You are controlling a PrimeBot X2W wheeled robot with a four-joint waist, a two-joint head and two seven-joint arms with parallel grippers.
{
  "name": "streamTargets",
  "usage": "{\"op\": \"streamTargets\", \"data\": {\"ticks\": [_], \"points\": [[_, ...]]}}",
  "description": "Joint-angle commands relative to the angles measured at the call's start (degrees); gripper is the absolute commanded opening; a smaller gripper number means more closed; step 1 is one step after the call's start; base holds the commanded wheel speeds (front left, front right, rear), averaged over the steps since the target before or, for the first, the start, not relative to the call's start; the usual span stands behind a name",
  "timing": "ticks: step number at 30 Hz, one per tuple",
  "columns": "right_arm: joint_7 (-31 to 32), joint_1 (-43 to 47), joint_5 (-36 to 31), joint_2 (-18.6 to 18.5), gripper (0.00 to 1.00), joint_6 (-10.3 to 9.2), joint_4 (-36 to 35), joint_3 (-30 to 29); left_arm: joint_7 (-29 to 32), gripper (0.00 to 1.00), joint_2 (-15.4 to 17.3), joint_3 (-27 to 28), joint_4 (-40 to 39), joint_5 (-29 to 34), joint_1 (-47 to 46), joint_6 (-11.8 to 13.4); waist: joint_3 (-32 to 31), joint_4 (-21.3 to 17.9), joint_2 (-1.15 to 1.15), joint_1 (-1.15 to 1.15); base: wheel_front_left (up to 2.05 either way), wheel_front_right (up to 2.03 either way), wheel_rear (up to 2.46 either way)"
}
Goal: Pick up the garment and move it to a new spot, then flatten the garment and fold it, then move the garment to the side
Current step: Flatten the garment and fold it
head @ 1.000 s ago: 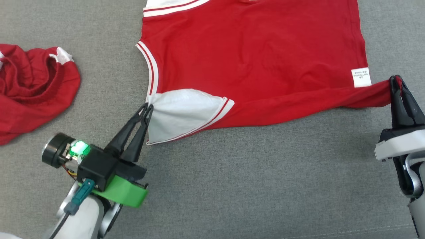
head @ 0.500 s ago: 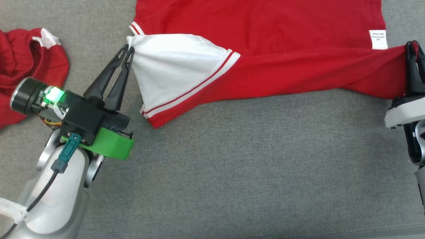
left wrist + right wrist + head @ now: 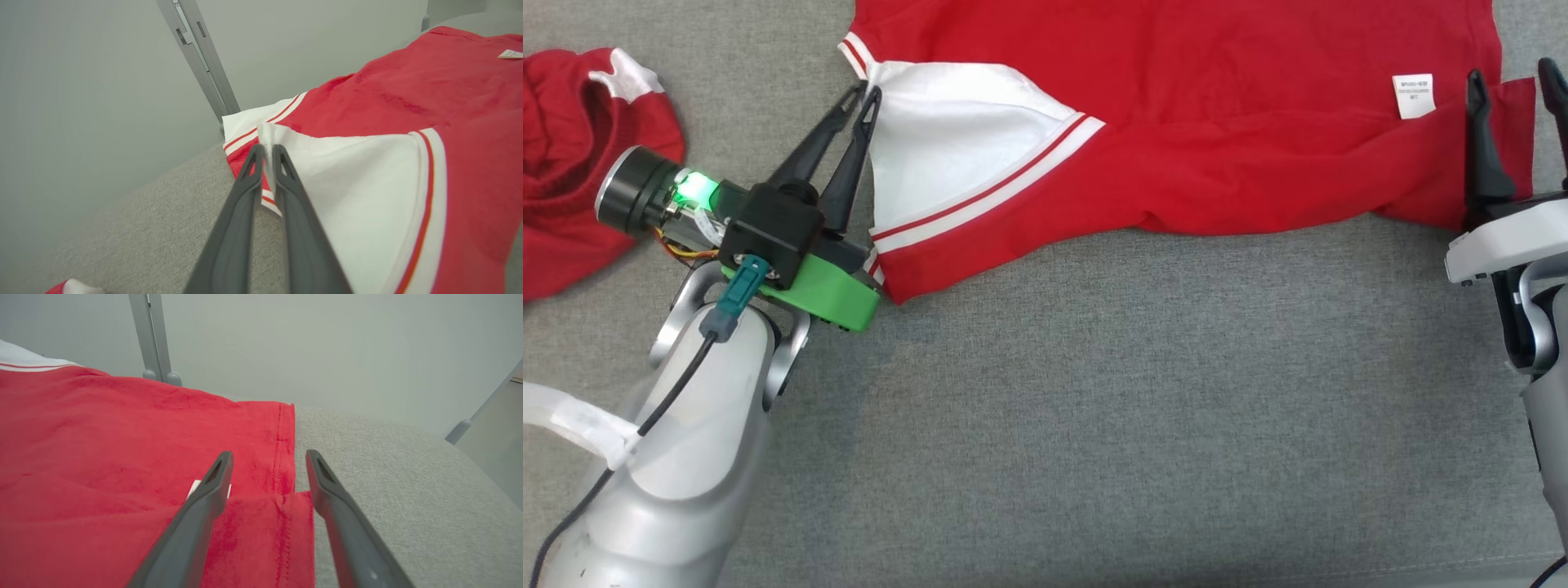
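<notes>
The red short-sleeved garment with white sleeve panels and striped trim [image 3: 1217, 106] lies spread on the grey fabric-covered bench [image 3: 1135, 408], filling the head view from eleven o'clock round to two o'clock. Its near edge is folded up over the body in a long rumpled band. My left claw [image 3: 868, 90] sits at ten o'clock, its two dark fingers pinched together on the corner of the white sleeve panel [image 3: 947, 155]. In the left wrist view a sliver of that white cloth stands up between the closed tips. The panel fans away from them toward three o'clock, bordered by its red and white stripe. My right claw [image 3: 1509, 72] is at two o'clock with its fingers spread apart, holding nothing. The folded-over red hem corner [image 3: 282, 522] lies between and below them, though I cannot tell whether the tips touch the cloth. A small white printed label [image 3: 1413, 95] lies on the red fabric just beside that claw, at its nine o'clock. A second red garment, crumpled in a heap with a patch of white [image 3: 572, 180], lies at nine o'clock in the head view, well apart from the spread one. A grey metal post [image 3: 204, 61] rises beyond the bench at twelve o'clock in the left wrist view.
</notes>
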Motion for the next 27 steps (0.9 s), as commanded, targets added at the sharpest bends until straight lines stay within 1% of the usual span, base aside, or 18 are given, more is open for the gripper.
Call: {"op": "streamTargets", "data": {"ticks": [1,3,4,6,9,12,14,18,20,22,27], "points": [[-0.2,1.3,-0.8,0.5,1.00,-0.10,-1.2,-0.5,-0.5,1.00,-0.9,1.2,-0.1,-1.6,0.8,1.3,-1.6,0.0,-0.01,0.00,0.00,0.00,0.00],[-0.2,3.1,-1.4,0.9,1.00,-0.10,-3.3,-1.6,-0.4,1.00,-2.0,2.8,-1.6,-2.9,3.3,2.8,-3.1,0.1,-0.01,0.00,0.00,0.00,0.00],[-0.2,4.3,-1.6,1.4,1.00,-0.10,-4.5,-2.0,-0.4,1.00,-2.8,4.0,-2.6,-4.5,5.4,3.6,-4.0,0.1,-0.01,0.00,0.00,0.00,0.00],[-0.2,6.6,-1.8,2.4,1.00,-0.10,-6.3,-2.4,-0.4,1.00,-4.1,5.6,-4.1,-7.1,10.1,4.1,-5.8,-0.1,-0.01,0.00,0.00,0.00,0.00],[-0.2,9.7,-1.8,3.4,1.00,-0.10,-8.3,-3.1,-0.4,1.00,-5.8,7.1,-5.1,-10.9,17.0,4.3,-8.1,-0.2,-0.01,0.00,0.00,0.00,0.00],[-0.2,13.2,-1.6,4.6,1.00,-0.10,-9.6,-3.3,-0.4,1.00,-7.9,7.7,-4.3,-15.2,23.5,3.6,-10.2,-0.2,-0.01,0.00,0.00,0.00,0.00],[-0.2,14.7,-1.1,5.1,1.00,-0.10,-10.0,-3.4,0.4,1.00,-9.3,7.8,-3.4,-18.0,26.0,2.9,-11.2,-0.2,-0.01,0.00,0.00,0.00,0.00],[-0.2,16.7,-1.2,5.9,1.00,-0.10,-10.1,-3.3,3.2,1.00,-11.0,7.1,-2.0,-23.4,26.8,1.1,-12.1,-0.3,-0.01,0.00,0.00,0.00,0.00],[-0.2,17.0,-1.3,6.1,1.00,-0.10,-10.0,-3.1,4.7,1.00,-11.1,7.0,-1.0,-24.5,25.6,0.7,-12.3,-0.7,-0.01,0.00,0.00,0.00,0.00],[-0.2,16.7,-1.2,6.0,1.00,-0.10,-9.9,-2.8,6.1,1.00,-11.3,7.1,0.0,-25.6,24.6,0.7,-12.3,-1.2,-0.01,0.00,0.00,0.00,0.00],[-0.2,15.7,-0.7,5.7,1.00,-0.10,-10.2,-2.6,9.2,1.00,-11.2,7.9,2.8,-26.8,22.3,2.0,-11.8,-2.5,-0.01,0.00,0.00,0.00,0.00]]}}
